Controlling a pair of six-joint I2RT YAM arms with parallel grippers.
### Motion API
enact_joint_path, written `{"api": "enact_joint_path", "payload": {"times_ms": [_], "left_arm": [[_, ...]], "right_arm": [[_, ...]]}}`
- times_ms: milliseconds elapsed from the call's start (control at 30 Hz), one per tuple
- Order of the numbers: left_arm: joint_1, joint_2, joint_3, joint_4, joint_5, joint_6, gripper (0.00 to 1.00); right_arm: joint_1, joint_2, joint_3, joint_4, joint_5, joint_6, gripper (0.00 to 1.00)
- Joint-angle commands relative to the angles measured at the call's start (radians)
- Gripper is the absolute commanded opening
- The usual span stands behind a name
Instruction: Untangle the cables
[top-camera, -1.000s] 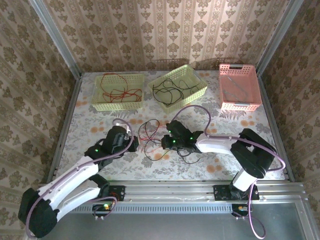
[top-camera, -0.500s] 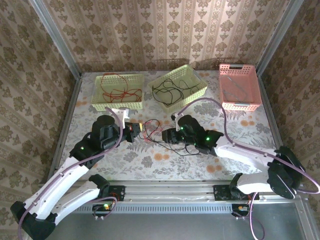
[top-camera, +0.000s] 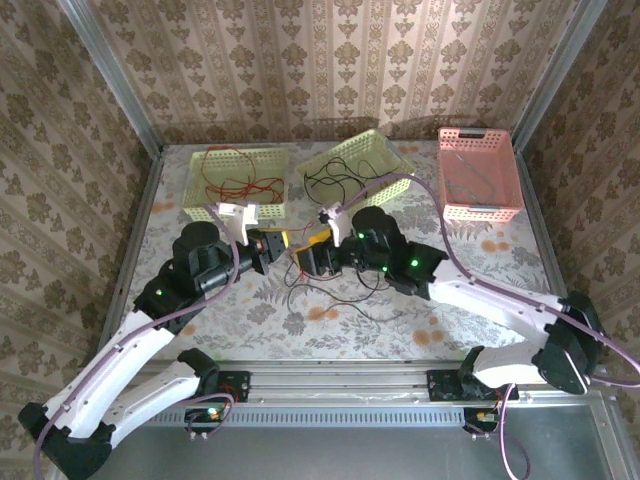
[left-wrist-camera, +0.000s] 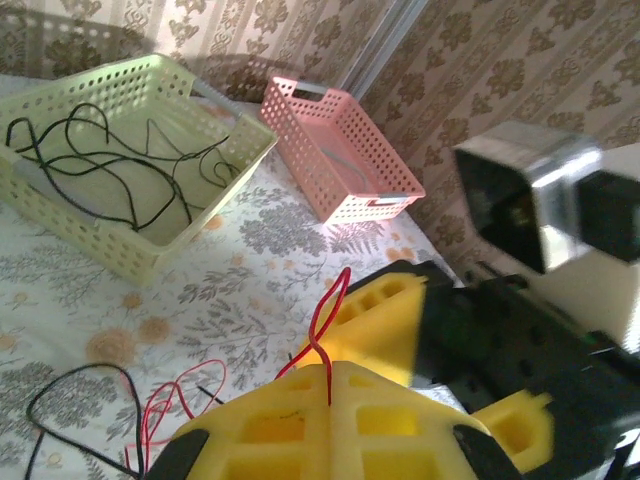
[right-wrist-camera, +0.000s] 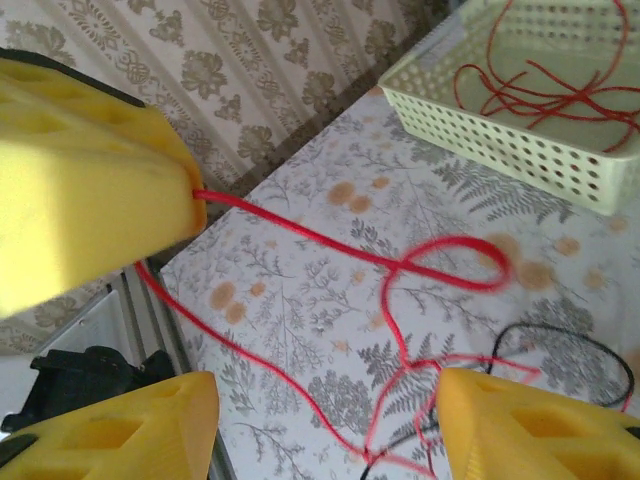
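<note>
A red cable (left-wrist-camera: 335, 310) is pinched in my left gripper (left-wrist-camera: 330, 368), which is shut on it, with a short loop standing up from the closed yellow fingers. In the right wrist view the same red cable (right-wrist-camera: 350, 250) hangs slack from the left gripper's yellow finger (right-wrist-camera: 90, 190) down to the table. There it crosses a black cable (right-wrist-camera: 570, 340). My right gripper (right-wrist-camera: 325, 400) hangs open above that crossing with nothing between its fingers. From above, the left gripper (top-camera: 277, 243) and right gripper (top-camera: 308, 258) nearly touch over the loose bunch of cables (top-camera: 325, 287).
At the back stand three baskets. The green basket (top-camera: 235, 210) on the left holds red cables, the middle green basket (top-camera: 395, 160) black ones, and the pink basket (top-camera: 482, 211) pale ones. Papered walls and metal rails close in the table.
Both grippers rose from the table and moved back toward the baskets, coming close together. The left gripper lifted the red cable, pulling it, still slack, out of the bunch.
</note>
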Motion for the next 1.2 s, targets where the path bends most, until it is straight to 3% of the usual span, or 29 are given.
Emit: {"api": "enact_joint_path", "payload": {"times_ms": [0, 67, 167, 233, 400, 867, 1167], "left_arm": [[-0.005, -0.003, 0.027, 0.036, 0.023, -0.027, 0.00], [-0.005, -0.012, 0.027, 0.029, 0.011, -0.031, 0.00], [-0.004, -0.037, 0.032, 0.002, -0.015, -0.024, 0.00], [-0.002, -0.067, 0.032, -0.027, -0.064, -0.014, 0.00], [0.024, -0.151, -0.009, -0.052, -0.158, -0.005, 0.00], [0.100, -0.203, -0.119, -0.008, -0.068, -0.049, 0.00], [0.129, -0.163, -0.019, -0.026, -0.041, 0.007, 0.00]], "right_arm": [[0.006, 0.079, 0.044, 0.070, -0.036, -0.039, 0.58], [0.006, 0.108, 0.074, 0.069, -0.011, -0.039, 0.45], [0.006, 0.104, 0.088, 0.038, 0.060, -0.059, 0.12], [0.006, 0.067, 0.067, 0.029, 0.102, -0.078, 0.00], [0.005, -0.063, 0.026, -0.049, 0.178, -0.133, 0.00], [0.006, -0.255, -0.021, -0.174, 0.257, -0.144, 0.00], [0.005, -0.245, 0.201, -0.266, 0.390, -0.280, 0.00]]}}
